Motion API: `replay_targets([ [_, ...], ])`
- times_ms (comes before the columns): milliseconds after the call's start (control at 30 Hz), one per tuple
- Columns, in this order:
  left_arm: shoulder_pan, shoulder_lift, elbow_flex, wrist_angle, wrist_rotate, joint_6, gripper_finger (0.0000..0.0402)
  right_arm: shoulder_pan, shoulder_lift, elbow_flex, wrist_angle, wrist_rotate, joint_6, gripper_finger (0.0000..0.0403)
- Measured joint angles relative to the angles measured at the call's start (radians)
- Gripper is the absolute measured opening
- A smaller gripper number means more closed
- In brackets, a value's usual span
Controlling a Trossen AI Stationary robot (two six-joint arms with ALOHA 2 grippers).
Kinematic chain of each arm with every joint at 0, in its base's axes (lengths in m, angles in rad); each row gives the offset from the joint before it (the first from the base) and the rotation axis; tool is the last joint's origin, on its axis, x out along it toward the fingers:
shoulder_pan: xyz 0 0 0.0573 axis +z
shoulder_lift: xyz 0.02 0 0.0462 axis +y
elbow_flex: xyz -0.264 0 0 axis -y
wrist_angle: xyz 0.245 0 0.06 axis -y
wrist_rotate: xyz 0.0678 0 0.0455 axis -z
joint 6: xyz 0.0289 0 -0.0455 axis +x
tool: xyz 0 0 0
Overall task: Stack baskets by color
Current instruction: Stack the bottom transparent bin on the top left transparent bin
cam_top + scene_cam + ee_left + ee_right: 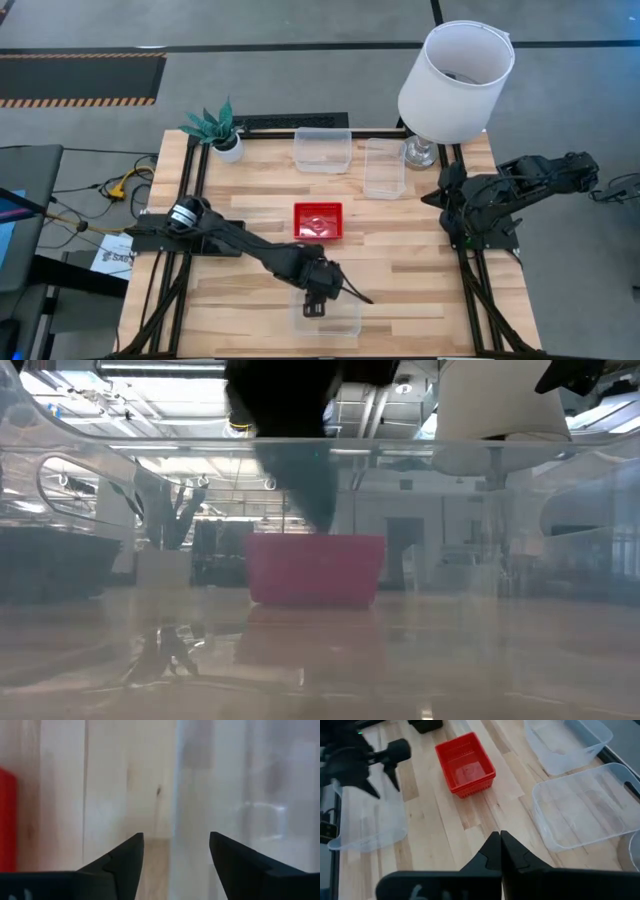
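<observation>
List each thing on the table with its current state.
left gripper: open, over near clear basket
right gripper: shut, parked at table's right
red basket: upright, mid-table
two far clear baskets: upright, unstacked
lamp: upright
plant: upright

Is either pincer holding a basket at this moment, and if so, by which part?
Nothing is held. The left pincer stands open over the rim of the clear basket near the table's front edge. The right pincer is shut and empty.
</observation>
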Motion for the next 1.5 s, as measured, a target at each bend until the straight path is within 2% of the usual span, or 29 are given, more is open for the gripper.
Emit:
replay_targets([
  [100, -0.001, 0.002, -0.051, 0.008, 0.004, -0.026, 0.0201, 0.0, 0.0, 0.0, 0.0, 0.0, -0.003, 0.0007],
  [200, 0.0, 0.002, -0.061, 0.017, 0.009, -0.039, 0.0171, 0.0, 0.0, 0.0, -0.001, 0.0, -0.003, 0.0007],
  [267, 0.004, 0.002, -0.066, 0.015, 0.023, -0.041, 0.0131, 0.0, 0.0, 0.0, -0.005, 0.0, -0.003, 0.0007],
  [367, 0.019, 0.001, -0.066, 0.006, 0.054, -0.055, 0.0035, 0.0, 0.0, 0.0, -0.005, 0.0, -0.003, 0.0007],
  [467, 0.039, 0.001, -0.069, -0.001, 0.057, -0.071, 0.0007, 0.0, 0.0, 0.0, -0.005, -0.001, 0.009, 0.0007],
  [700, 0.081, -0.049, -0.02, -0.009, 0.042, 0.003, 0.0, 0.028, -0.011, 0.0, -0.005, -0.002, 0.074, 0.0007],
  [900, 0.137, -0.142, 0.028, -0.015, 0.094, 0.099, 0.0, 0.034, -0.036, 0.0, -0.004, 0.0, 0.077, 0.0007],
  [1033, 0.207, -0.223, 0.045, -0.062, 0.051, 0.154, 0.0, 0.034, -0.04, 0.0, 0.001, 0.026, 0.077, 0.0007],
  [1200, 0.365, -0.267, 0.101, -0.171, -0.031, 0.319, 0.0, 0.032, -0.037, 0.0, 0.023, 0.069, 0.077, 0.0007],
  [1367, 0.586, -0.269, 0.228, -0.228, 0.012, 0.645, 0.0, 0.02, -0.005, 0.0, 0.09, 0.092, 0.091, 0.0007],
  [1500, 0.807, -0.263, 0.288, -0.219, 0.045, 0.922, 0.0, -0.011, 0.024, 0.0, 0.127, 0.122, 0.185, 0.0007],
])
